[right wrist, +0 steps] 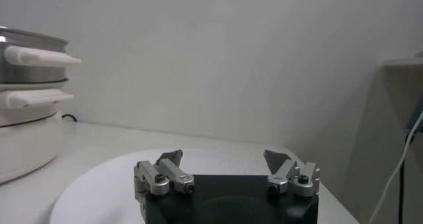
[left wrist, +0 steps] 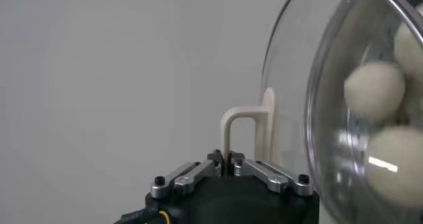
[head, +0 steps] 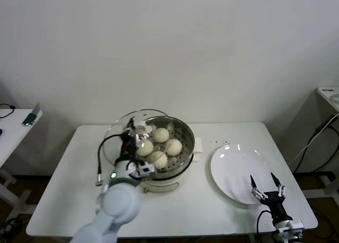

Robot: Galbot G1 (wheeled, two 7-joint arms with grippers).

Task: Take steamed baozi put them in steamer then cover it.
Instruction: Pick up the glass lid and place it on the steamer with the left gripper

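The left pincer (left wrist: 230, 160) grips the cover (head: 117, 137) by its handle, tilted beside the steamer (head: 183, 147).

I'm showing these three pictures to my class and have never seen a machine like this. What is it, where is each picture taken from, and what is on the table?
It is a two-armed robot. One picture looks down from its head; the other two come from cameras on its wrists. On the white table stands a steel steamer with four baozi inside, beside a bare white plate. The left gripper is shut on the handle of the glass cover, holding it tilted at the steamer's edge. The right gripper is open, over the plate's near edge.
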